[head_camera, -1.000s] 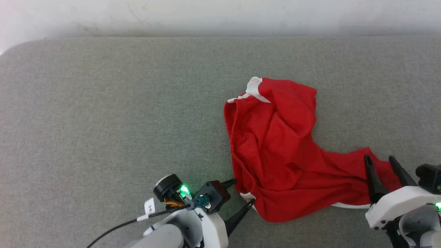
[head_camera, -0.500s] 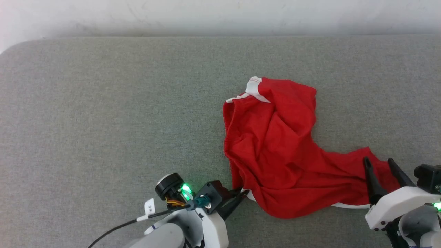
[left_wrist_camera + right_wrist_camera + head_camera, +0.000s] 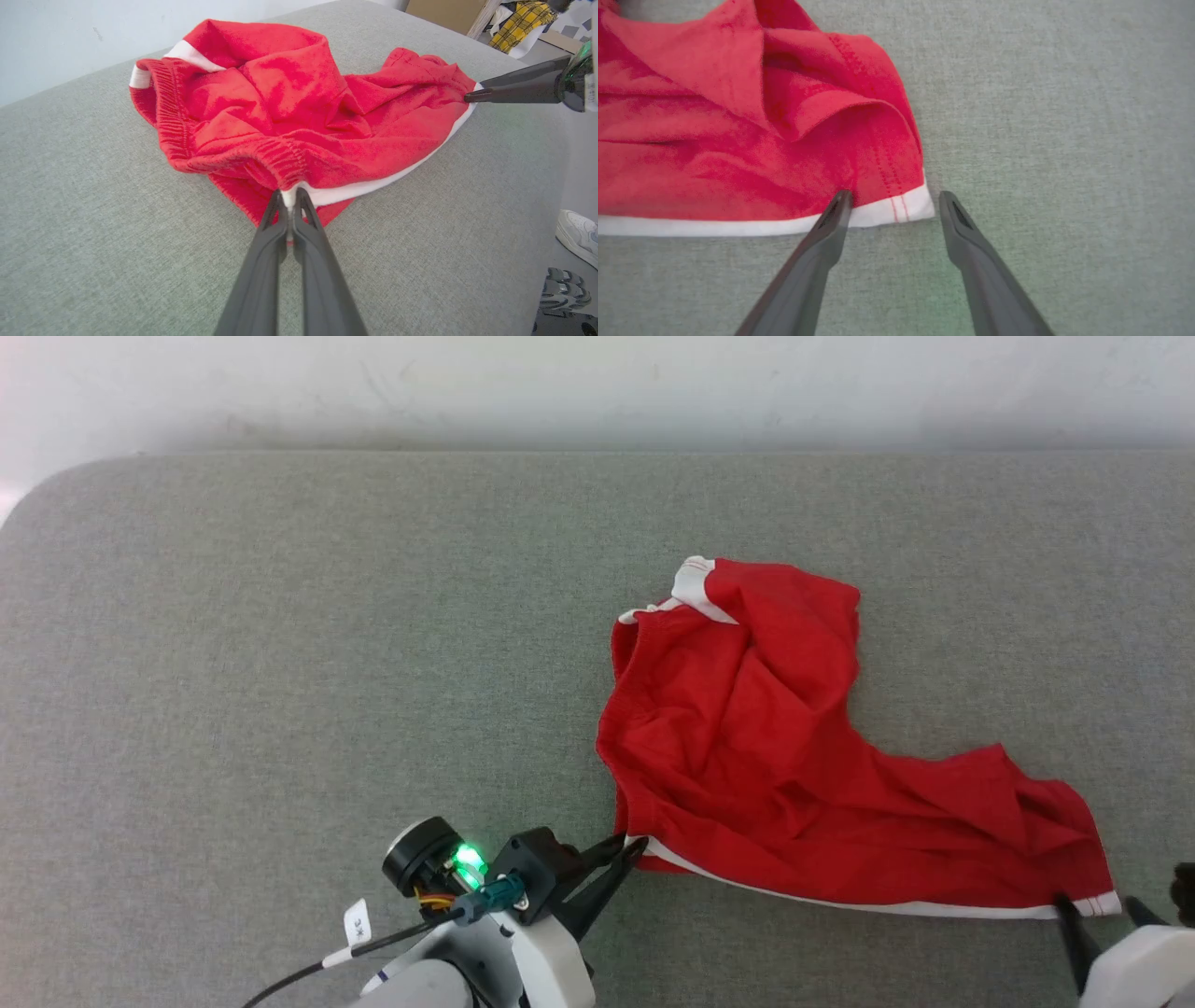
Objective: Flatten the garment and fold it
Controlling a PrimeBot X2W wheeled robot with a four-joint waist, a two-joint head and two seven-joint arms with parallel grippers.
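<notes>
Left pincer [image 3: 289,198] pinches the waistband corner of the red thin-fabric shorts with white trim [image 3: 766,747]; right pincer [image 3: 895,198] spread.
Shorts lie rumpled on grey woven surface [image 3: 280,663], spanning both pincers; hem corner sits inside the right pincer's gap (likely set for a flattening pull).

I am looking down at a grey fabric-covered desk [image 3: 280,663]. Red shorts [image 3: 747,756] are lying rumpled on it, right of centre, a white edge running along their near side.
</notes>
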